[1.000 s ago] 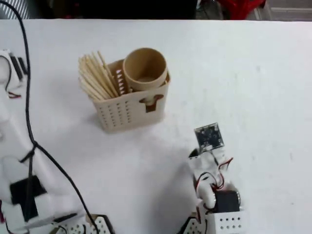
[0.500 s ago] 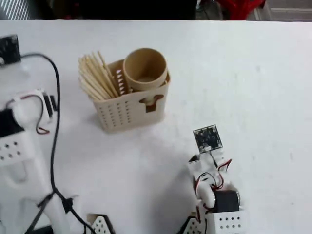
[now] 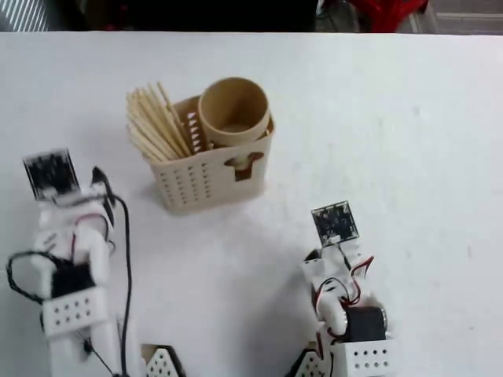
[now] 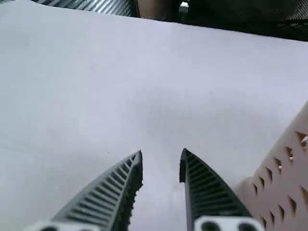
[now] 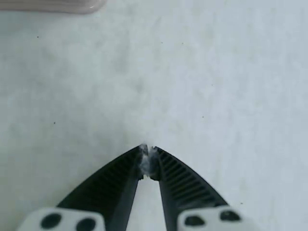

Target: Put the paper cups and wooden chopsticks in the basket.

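- Basket sits on the table, in from the far edge and toward the left side.
- Chopsticks stand in a fanned bundle in the basket's left compartment, tips leaning toward the far-left corner.
- Cup stands upright in the right compartment, mouth up. Whether more cups are nested inside it I cannot tell.
- I see no loose cups or chopsticks on the table, so I judge the task about done.
- Left end effector: jaws a little apart, holding nothing, low over bare table with the basket's perforated wall just beside it.
- Right end effector: jaws closed tip to tip, empty, over bare table near the near edge and well apart from the basket.
- Handling, cup: likely very light with thin walls that crush easily. I would pinch one wall at the rim with a gentle squeeze.
- Handling, chopsticks: likely stiff, light and thin, prone to rolling or slipping out singly. I would take them across the middle of the bundle with a firm close.
- Basket looks like light plastic, and a bump from either arm could shift it.
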Action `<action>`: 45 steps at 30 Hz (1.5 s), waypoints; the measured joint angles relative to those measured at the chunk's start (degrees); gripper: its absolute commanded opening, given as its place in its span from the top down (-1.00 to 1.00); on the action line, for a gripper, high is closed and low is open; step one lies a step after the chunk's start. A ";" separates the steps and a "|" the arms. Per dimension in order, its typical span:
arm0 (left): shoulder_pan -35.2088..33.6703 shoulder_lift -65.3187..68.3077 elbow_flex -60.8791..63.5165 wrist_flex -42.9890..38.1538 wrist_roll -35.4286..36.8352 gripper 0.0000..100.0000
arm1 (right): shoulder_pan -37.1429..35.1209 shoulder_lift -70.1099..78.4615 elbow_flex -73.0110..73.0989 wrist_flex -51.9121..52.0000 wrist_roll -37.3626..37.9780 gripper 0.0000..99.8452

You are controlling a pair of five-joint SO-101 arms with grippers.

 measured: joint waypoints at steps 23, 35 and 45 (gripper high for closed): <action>10.73 -19.25 14.77 19.08 -0.09 0.71 | 0.00 0.00 0.00 0.35 0.00 0.96; 19.16 -19.78 14.77 28.13 -0.09 0.72 | 0.00 0.00 0.00 0.35 0.00 0.96; 19.25 -19.78 14.77 23.82 -0.09 0.72 | 0.00 0.00 0.00 2.11 0.00 0.96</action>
